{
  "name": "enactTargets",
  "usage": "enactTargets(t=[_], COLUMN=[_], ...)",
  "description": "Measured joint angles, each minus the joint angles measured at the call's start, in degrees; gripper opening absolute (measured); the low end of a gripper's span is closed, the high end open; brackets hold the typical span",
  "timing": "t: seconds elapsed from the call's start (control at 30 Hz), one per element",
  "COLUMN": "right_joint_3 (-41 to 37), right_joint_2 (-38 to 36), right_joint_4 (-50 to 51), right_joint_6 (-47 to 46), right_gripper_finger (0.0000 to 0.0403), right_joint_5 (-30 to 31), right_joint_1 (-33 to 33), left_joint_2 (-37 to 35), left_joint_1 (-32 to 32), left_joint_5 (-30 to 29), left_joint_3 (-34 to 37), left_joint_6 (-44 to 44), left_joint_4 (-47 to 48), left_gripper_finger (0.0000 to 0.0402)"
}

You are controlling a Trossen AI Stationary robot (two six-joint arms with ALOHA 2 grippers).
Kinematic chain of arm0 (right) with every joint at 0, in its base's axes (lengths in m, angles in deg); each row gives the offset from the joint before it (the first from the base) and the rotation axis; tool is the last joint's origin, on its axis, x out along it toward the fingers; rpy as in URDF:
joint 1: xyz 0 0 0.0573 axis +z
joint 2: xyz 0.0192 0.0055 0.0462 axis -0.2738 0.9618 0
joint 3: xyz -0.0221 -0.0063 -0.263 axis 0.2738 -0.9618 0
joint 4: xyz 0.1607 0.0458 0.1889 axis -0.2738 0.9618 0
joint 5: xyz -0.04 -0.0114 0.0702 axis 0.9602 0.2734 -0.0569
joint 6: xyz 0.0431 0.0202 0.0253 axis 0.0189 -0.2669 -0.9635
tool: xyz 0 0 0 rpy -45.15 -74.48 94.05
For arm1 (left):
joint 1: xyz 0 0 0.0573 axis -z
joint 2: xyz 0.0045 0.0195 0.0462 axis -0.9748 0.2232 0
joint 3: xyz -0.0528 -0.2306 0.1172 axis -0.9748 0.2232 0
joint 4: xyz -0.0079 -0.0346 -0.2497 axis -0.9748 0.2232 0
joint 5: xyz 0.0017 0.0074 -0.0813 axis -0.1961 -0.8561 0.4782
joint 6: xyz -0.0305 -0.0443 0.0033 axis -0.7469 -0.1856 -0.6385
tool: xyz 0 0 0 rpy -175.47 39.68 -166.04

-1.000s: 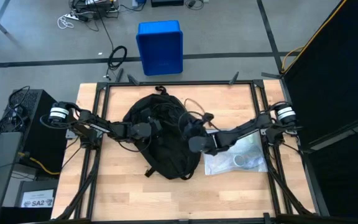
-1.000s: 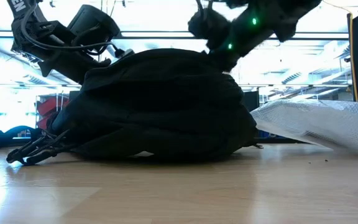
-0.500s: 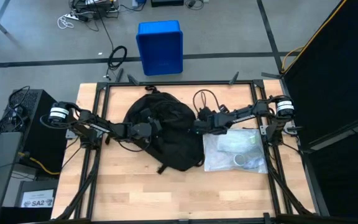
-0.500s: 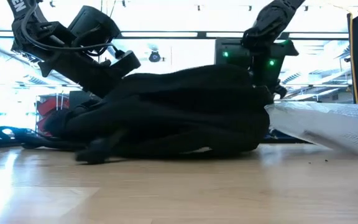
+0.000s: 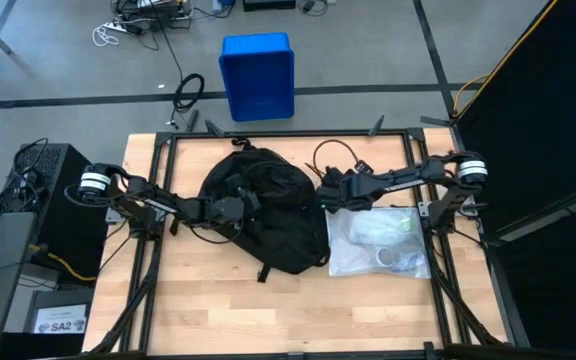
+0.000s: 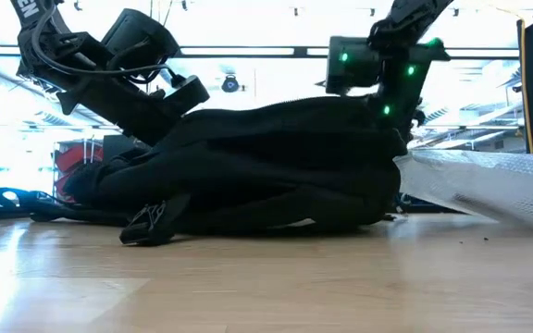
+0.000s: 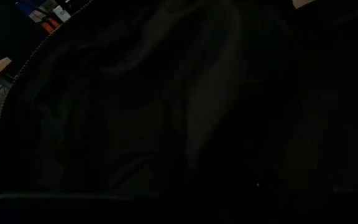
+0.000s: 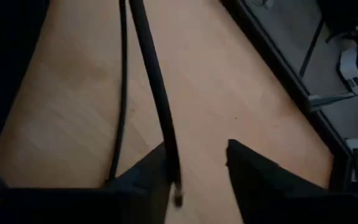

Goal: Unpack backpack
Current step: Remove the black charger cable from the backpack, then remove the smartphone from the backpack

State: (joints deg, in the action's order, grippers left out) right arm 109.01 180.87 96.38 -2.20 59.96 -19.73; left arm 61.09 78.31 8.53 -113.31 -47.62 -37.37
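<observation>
Black fabric, slack and crumpled, makes up the backpack [image 5: 266, 212], which lies flat near the centre of the wooden worktop [image 5: 218, 305], its rounded end toward 12 o'clock and a strap with a buckle [image 6: 148, 223] trailing off its 6 o'clock edge. From table height it is a low, sagging mound, higher on the side nearer the right arm. The left hand [image 5: 240, 207] is pressed into the bag's 9 o'clock side; its wrist camera sees only dark folds and a line of zipper teeth [image 7: 17, 84], so whether it is clenched or released cannot be told. The right hand [image 5: 325, 193] sits at the bag's 2 o'clock corner, just off the fabric; its two fingers [image 8: 253, 171] stand apart with bare wood between them, and a thin black cord [image 8: 154, 93] runs past one finger without being pinched. A clear plastic bag [image 5: 380, 245] holding pale items lies at 3 o'clock of the backpack, touching its edge. Beyond the worktop at 12 o'clock a blue bin [image 5: 257, 75] stands on the floor.
</observation>
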Motion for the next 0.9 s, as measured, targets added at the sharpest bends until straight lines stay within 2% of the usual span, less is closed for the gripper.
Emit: enactTargets(t=[0.17,0.27,0.4,0.5,0.63,0.7,0.9], right_joint_3=[0.00,0.00,0.00,0.00,0.00,0.00,0.00], right_joint_2=[-6.35,-10.38,-15.63,-18.77,-21.08,-21.25,-16.29], right_joint_4=[1.28,1.78,3.09,2.90,-1.50,-7.26,-32.40], right_joint_6=[0.00,0.37,0.96,0.98,2.87,8.16,27.67], right_gripper_finger=[0.0197,0.0221,0.0231,0.0225,0.0205,0.0194,0.0164], right_joint_5=[0.05,2.93,10.37,10.75,5.86,1.45,-23.63], right_joint_1=[0.60,0.88,-0.52,-2.76,-3.75,-2.92,2.86], left_joint_2=[0.00,0.00,0.00,0.00,0.00,0.00,0.00], left_joint_1=[0.00,0.00,0.00,0.00,0.00,0.00,0.00], left_joint_5=[0.02,0.04,0.05,0.05,0.07,0.07,0.09], left_joint_3=[0.00,0.00,0.00,0.00,0.00,0.00,0.00], left_joint_6=[-0.01,-0.01,-0.01,-0.01,-0.02,-0.03,-0.03], left_joint_4=[0.00,0.02,0.04,0.04,0.07,0.07,0.09], left_gripper_finger=[0.0097,0.0097,0.0098,0.0098,0.0098,0.0098,0.0097])
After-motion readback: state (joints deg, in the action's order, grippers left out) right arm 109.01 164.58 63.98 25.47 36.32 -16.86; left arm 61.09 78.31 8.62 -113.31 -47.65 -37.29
